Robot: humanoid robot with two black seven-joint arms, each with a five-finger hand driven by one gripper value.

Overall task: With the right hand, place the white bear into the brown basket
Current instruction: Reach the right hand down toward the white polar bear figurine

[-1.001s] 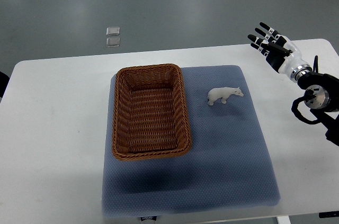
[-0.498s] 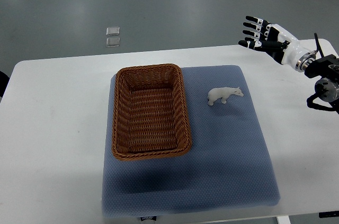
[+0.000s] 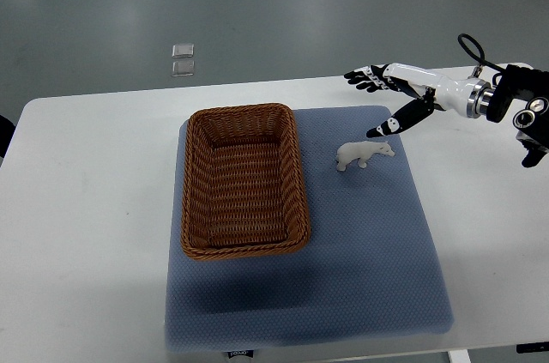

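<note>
So the right hand (image 3: 390, 97) hovers just above and behind the white bear (image 3: 364, 154), fingers spread wide, thumb pointing down at it, holding nothing. The bear stands on the blue mat (image 3: 360, 260), just right of the brown basket (image 3: 244, 179), which is empty. My worry: the bear's small and light, so if the thumb lands first it tips or skids away. A loose pinch could also drop it onto the basket's rim.
</note>
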